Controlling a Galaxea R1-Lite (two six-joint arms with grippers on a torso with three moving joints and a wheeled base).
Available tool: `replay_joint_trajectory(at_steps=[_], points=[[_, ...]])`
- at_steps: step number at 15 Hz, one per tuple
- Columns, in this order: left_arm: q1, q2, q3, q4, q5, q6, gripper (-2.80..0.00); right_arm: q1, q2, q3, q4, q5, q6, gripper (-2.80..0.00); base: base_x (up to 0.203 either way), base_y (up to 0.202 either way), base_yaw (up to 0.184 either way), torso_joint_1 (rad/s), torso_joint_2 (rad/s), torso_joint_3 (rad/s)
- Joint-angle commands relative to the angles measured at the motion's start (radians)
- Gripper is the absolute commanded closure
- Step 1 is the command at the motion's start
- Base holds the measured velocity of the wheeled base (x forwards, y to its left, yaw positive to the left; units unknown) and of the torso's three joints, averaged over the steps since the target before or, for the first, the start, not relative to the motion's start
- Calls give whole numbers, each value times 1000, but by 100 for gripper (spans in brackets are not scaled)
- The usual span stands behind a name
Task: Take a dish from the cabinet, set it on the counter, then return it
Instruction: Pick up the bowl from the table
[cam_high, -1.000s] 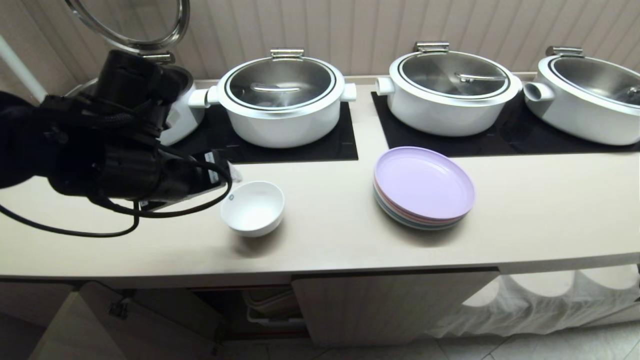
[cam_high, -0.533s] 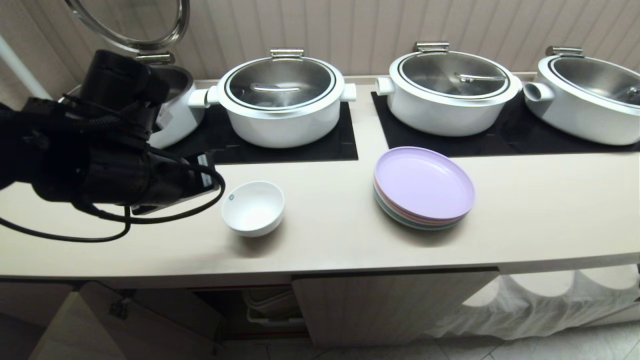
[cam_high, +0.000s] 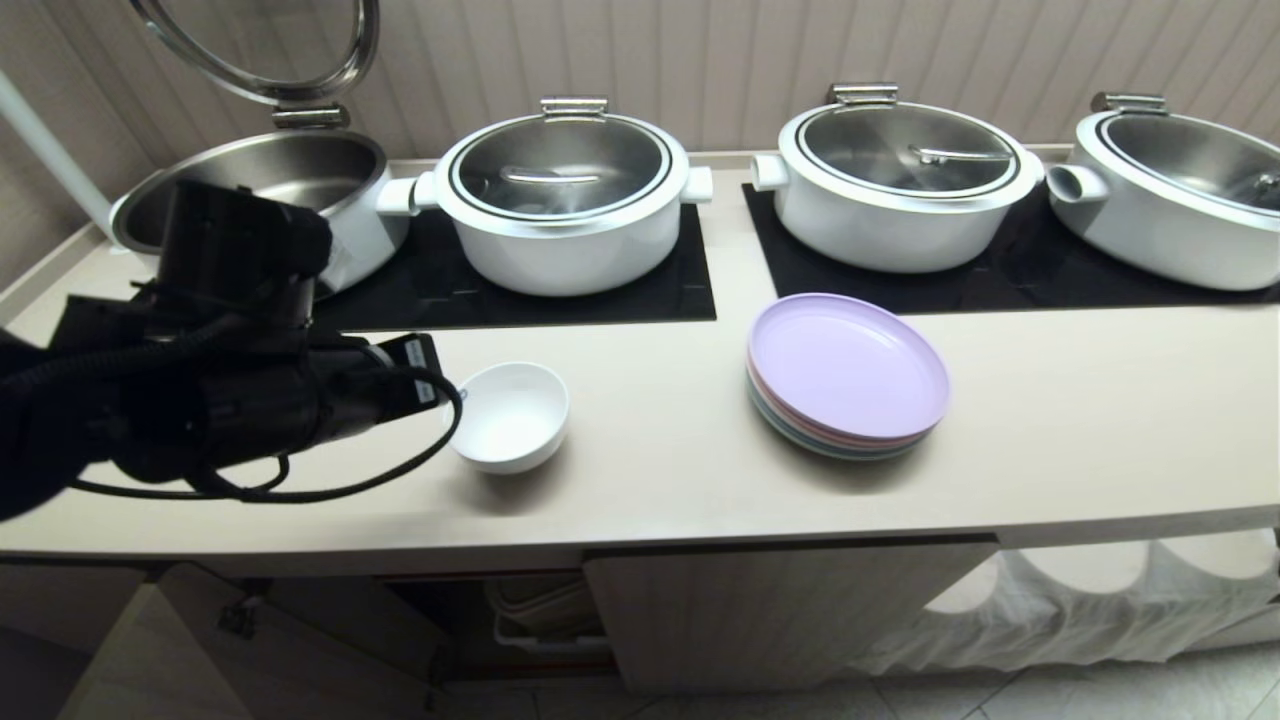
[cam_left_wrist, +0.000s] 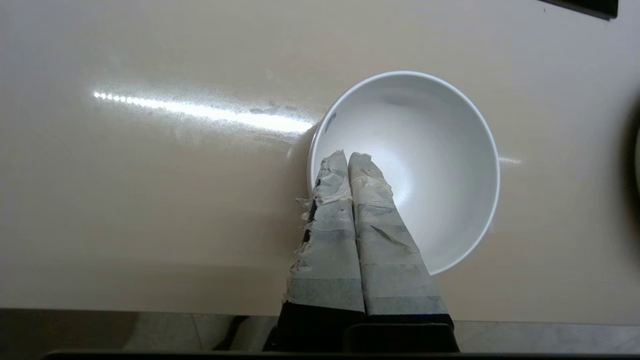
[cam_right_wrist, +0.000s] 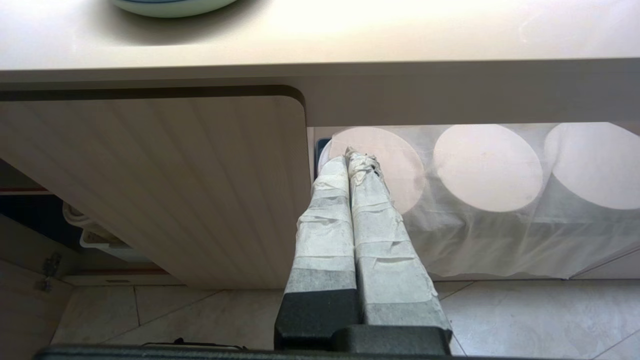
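Dish sits free on the counter; left gripper, pinched shut on nothing above its rim, could tip it.

A: L arm?
B: Reaches in from the left in head view, wrist about level. Left gripper has its taped fingers pressed flat together, nothing between them, tips poised at the near rim of the dish.
A: R arm?
B: Not in head view. Right gripper hangs low, taped fingers also pressed together, nothing held.
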Motion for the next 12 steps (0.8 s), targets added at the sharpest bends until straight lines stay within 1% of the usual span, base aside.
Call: replay_joint_trajectory(at_steps=[1, 3, 4, 5, 7, 9, 12], points=[[4, -11, 156, -242, 1, 96, 0, 0, 0, 0, 0, 0, 0, 0, 0, 0, 0, 0, 0, 0], [38, -29, 309, -427, -1, 229, 0, 0, 0, 0, 0, 0, 0, 0, 0, 0, 0, 0, 0, 0], [82, -46, 357, -477, -1, 280, 0, 0, 0, 0, 0, 0, 0, 0, 0, 0, 0, 0, 0, 0], [134, -74, 389, -497, -1, 311, 0, 0, 0, 0, 0, 0, 0, 0, 0, 0, 0, 0, 0, 0], [209, -135, 452, -508, 0, 344, 0, 0, 0, 0, 0, 0, 0, 0, 0, 0, 0, 0, 0, 0], [262, -217, 554, -511, -1, 372, 0, 0, 0, 0, 0, 0, 0, 0, 0, 0, 0, 0, 0, 0], [365, -327, 690, -512, -6, 391, 0, 0, 0, 0, 0, 0, 0, 0, 0, 0, 0, 0, 0, 0]])
